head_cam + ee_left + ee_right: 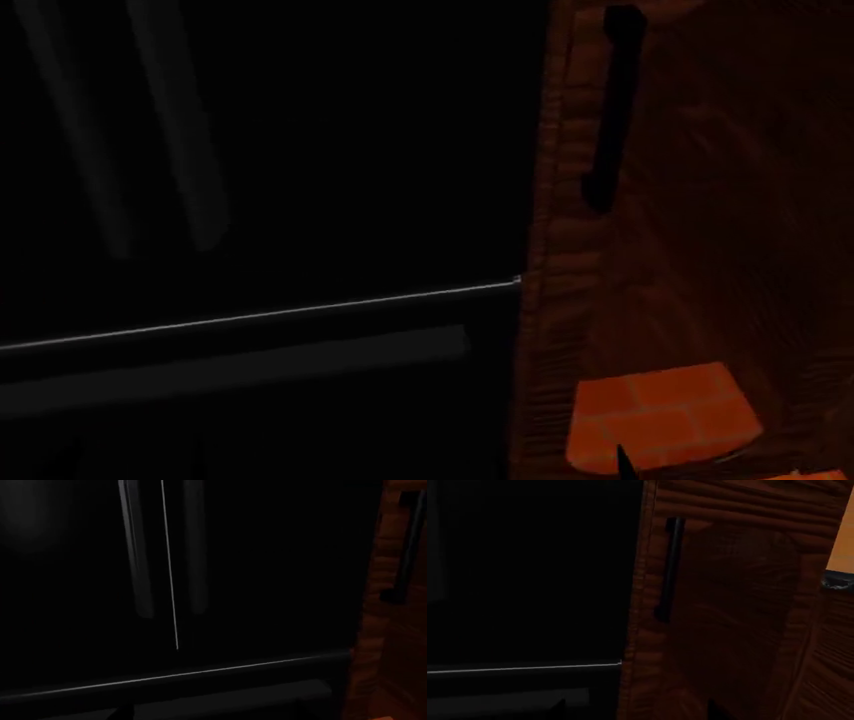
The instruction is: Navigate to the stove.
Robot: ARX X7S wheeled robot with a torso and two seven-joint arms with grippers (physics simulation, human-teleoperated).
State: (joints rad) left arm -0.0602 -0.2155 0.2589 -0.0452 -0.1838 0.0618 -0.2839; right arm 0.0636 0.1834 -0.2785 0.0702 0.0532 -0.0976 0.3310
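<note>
Robot facing black fridge [267, 150] beside wood cabinet [694, 200]; stove not showing, navigation remaining; both grippers' jaws open

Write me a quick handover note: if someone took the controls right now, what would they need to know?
Hands: the fingertips of both hands show in the wrist views, and both are open.

In front: the robot faces a tall black appliance with two long upright handles and a drawer seam below. A dark wood cabinet with a black bar handle stands to its right. A patch of orange tiled floor shows lower right.

Stove: not in any view. No knobs or oven window are visible.

Done: nothing that can be confirmed from here.

Left: find the stove and drive to it. Probably turn the base to look around first.
</note>
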